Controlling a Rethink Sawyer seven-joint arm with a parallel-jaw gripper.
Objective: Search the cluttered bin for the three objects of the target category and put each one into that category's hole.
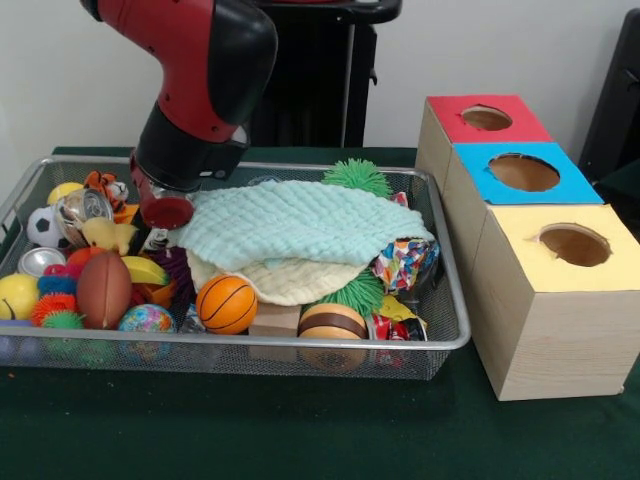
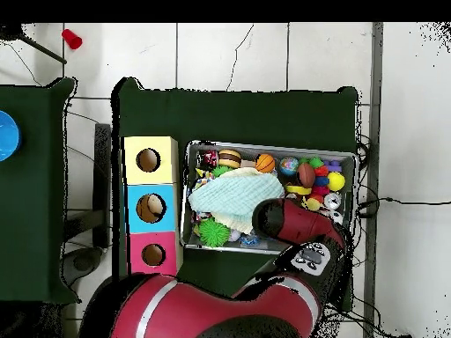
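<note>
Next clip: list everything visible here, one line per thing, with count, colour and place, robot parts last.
Silver wire-mesh basket: one, on the green table.
Pale mint quilted cloth: one, draped over the basket's middle.
Cream cloth: one, under the mint one.
Orange toy basketball: one, at the basket's front.
Brown toy football: one, front left in the front view.
Black-and-white toy soccer ball: one, left end.
Orange striped plush tiger: one, back left.
Large green spiky balls: two, behind and in front of the cloths.
Wooden boxes with holes: three, topped red, blue, yellow, beside the basket.
Red and black arm: one, lowered over the basket's left part; gripper state unreadable.
</note>
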